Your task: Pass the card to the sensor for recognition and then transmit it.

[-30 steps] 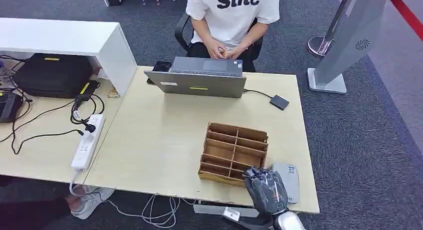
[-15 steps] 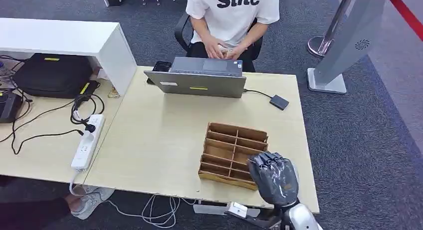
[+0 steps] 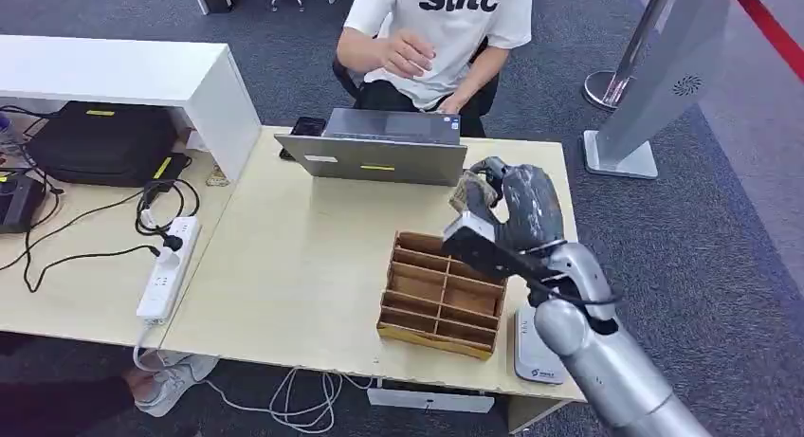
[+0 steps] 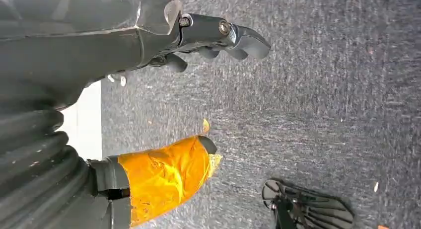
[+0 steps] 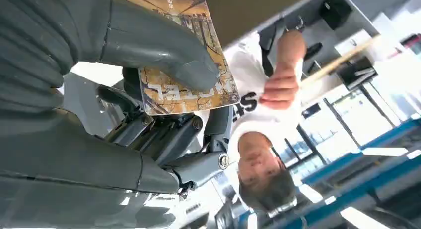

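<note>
Card [image 5: 184, 65], brown and yellow, sits pinched under the thumb of the right hand [image 3: 512, 209], raised above the table [image 3: 294, 266] between the wooden box [image 3: 441, 295] and the laptop [image 3: 379, 157]. The grey sensor [image 3: 533, 354] lies beside the box. Behind the laptop a person [image 3: 446, 29] lifts one hand. The left hand [image 4: 164, 35] hangs over carpet, fingers loosely apart, holding nothing.

The word "Stitc" is printed in dark letters on the white T-shirt [image 3: 446, 20] of the person seated beyond the right hand [image 3: 512, 209]. Pale lettering is seen on the card [image 5: 183, 65] pinched in that hand, but it cannot be read.
</note>
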`<state>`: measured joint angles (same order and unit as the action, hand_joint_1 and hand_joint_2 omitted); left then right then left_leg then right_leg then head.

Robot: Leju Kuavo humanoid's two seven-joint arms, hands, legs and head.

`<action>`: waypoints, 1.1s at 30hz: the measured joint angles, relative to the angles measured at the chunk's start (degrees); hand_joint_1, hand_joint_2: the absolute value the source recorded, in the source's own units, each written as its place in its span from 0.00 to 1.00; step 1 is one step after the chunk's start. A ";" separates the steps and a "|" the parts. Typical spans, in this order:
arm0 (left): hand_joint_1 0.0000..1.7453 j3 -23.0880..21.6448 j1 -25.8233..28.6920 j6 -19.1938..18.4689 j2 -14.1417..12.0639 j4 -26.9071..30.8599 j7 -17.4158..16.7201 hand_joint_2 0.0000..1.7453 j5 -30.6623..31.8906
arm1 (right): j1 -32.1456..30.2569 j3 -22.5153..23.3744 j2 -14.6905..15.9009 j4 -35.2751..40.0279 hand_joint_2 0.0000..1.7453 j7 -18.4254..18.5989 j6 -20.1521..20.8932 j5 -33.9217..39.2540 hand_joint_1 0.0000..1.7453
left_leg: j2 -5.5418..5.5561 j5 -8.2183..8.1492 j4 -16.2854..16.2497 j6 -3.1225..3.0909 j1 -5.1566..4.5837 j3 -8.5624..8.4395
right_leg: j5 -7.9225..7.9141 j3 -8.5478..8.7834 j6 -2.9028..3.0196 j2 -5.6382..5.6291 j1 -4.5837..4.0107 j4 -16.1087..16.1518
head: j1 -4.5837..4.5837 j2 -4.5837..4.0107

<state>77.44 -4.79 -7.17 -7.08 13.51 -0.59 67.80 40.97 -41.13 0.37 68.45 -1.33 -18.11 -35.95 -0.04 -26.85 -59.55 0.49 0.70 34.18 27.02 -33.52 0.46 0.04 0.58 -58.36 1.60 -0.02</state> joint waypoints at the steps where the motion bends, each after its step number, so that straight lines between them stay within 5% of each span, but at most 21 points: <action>1: 0.00 -0.28 -0.12 -0.26 -0.07 0.00 -0.02 1.00 0.28 | 2.59 0.00 -0.85 -2.95 1.00 0.71 1.15 0.58 1.00 | 0.02 0.04 0.00 0.05 0.00 0.00 | -0.01 -0.01 0.00 0.02 0.00 -0.01 | 0.04 0.00; 12: 0.00 -2.82 -1.80 -0.79 0.15 -0.11 -1.84 1.00 2.21 | 19.39 -0.72 -7.65 -27.77 1.00 7.36 2.90 -3.22 1.00 | 0.08 0.09 -0.01 0.02 0.00 0.04 | -0.04 -0.03 0.03 0.04 0.00 -0.01 | 0.02 0.00; 13: 0.00 -2.93 -1.88 -0.89 0.20 -0.11 -1.86 1.00 2.25 | 19.88 -0.79 -8.15 -29.18 1.00 7.26 2.77 -3.15 0.88 | 0.07 0.09 -0.01 0.02 0.00 0.04 | -0.04 -0.04 0.03 0.03 0.00 -0.01 | 0.04 0.00; 14: 0.00 -3.10 -1.96 -0.90 0.22 -0.11 -1.90 1.00 2.32 | 20.35 -0.79 -8.52 -30.35 1.00 7.17 2.62 -3.06 0.52 | 0.07 0.09 -0.01 0.02 0.00 0.04 | -0.04 -0.04 0.03 0.03 0.00 -0.01 | 0.02 0.00; 15: 0.00 -3.26 -2.02 -0.92 0.28 -0.11 -1.97 1.00 2.38 | 20.67 -0.79 -8.76 -31.31 1.00 6.89 2.66 -2.93 0.00 | 0.07 0.09 -0.01 0.02 0.00 0.04 | -0.04 -0.04 0.03 0.04 0.00 0.00 | 0.02 0.00; 18: 0.00 -3.61 -2.14 -1.00 0.46 -0.11 -2.03 1.00 2.38 | 20.94 -0.74 -9.70 -33.17 1.00 5.07 2.99 -0.55 0.00 | 0.04 0.09 -0.01 0.02 0.00 0.03 | -0.04 -0.05 0.03 0.01 0.00 0.00 | 0.04 0.00; 19: 0.00 -3.63 -2.21 -1.07 0.46 -0.13 -2.03 1.00 2.36 | 20.90 -0.41 -9.96 -33.52 0.00 3.97 3.19 1.12 0.00 | 0.05 0.09 -0.01 0.02 0.00 0.04 | -0.04 -0.06 0.03 0.02 0.00 0.00 | 0.02 0.00; 30: 0.00 -3.63 -2.05 -0.87 0.50 -0.24 -2.03 1.00 1.86 | 20.37 5.71 -10.73 -35.38 0.00 -1.49 5.81 12.94 0.00 | 0.05 0.09 -0.01 0.02 -0.01 0.04 | -0.04 -0.07 0.03 0.02 0.00 0.01 | 0.02 0.00; 31: 0.00 -3.63 -1.98 -0.79 0.48 -0.28 -2.03 1.00 1.71 | 20.16 6.82 -10.38 -35.51 1.00 -1.97 5.77 14.52 0.00 | 0.05 0.09 -0.02 0.02 -0.01 0.04 | -0.04 -0.07 0.03 0.03 0.00 0.03 | 0.02 0.00; 33: 0.00 -3.63 -1.69 -0.63 0.44 -0.33 -2.03 1.00 1.35 | 19.46 9.40 -9.57 -35.64 1.00 -3.13 5.79 18.35 0.00 | 0.08 0.09 -0.02 0.02 -0.01 0.05 | -0.04 -0.06 0.03 0.06 0.00 0.05 | 0.00 0.00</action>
<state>73.81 -6.49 -7.80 -6.64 13.18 -2.62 69.16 60.43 -31.74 -9.21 32.81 -4.46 -12.33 -17.61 0.05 -26.76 -59.57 0.51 0.69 34.23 26.98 -33.58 0.49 0.09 0.58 -58.31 1.60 -0.02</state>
